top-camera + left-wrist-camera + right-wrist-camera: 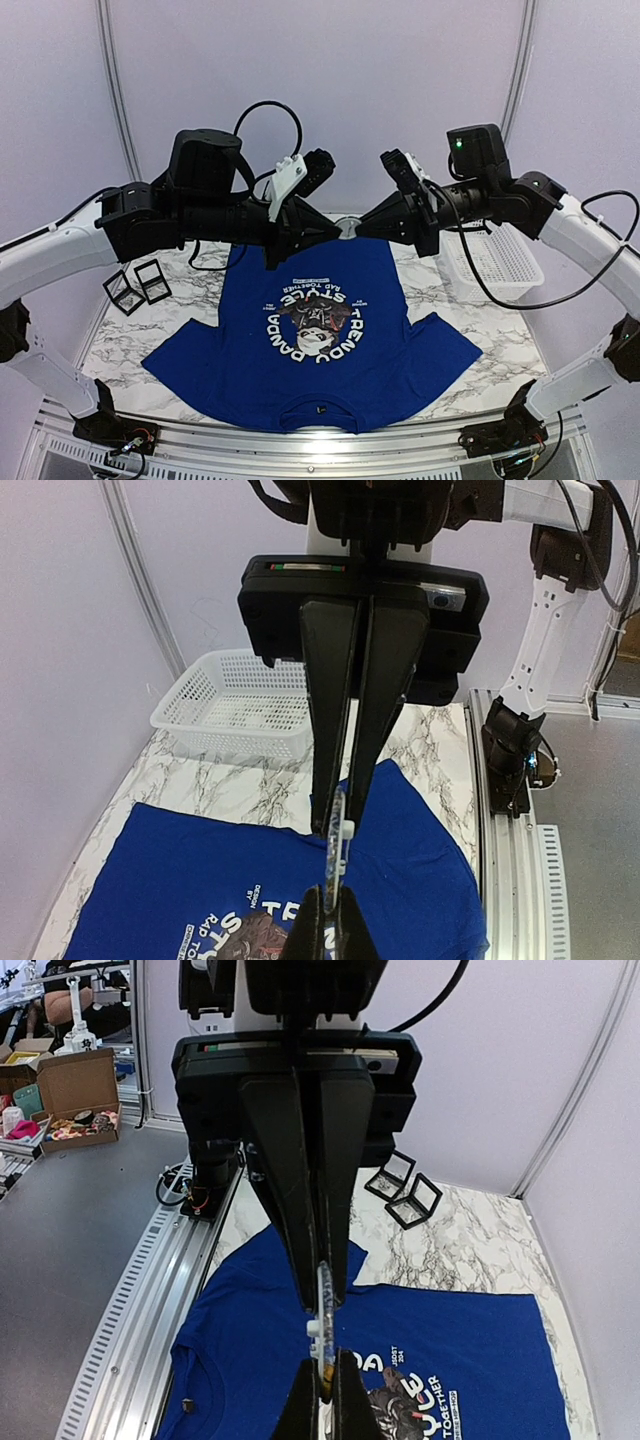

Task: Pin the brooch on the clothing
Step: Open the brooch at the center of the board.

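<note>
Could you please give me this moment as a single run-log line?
left gripper: jaws shut on brooch | right gripper: jaws shut on brooch | brooch: midair over T-shirt | T-shirt: flat, unpinned

place: lab | evidence: white booth wall (pixel 320 60), aluminium rail (pixel 300 441), marble-look table (pixel 120 345)

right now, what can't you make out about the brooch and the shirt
- brooch: edge-on in both wrist views, tiny between the jaws in the top view; face and clasp unreadable.
- T-shirt, far hem: top view, middle part behind the arms.
- dark mark at the collar: top view, too small to identify.
</note>
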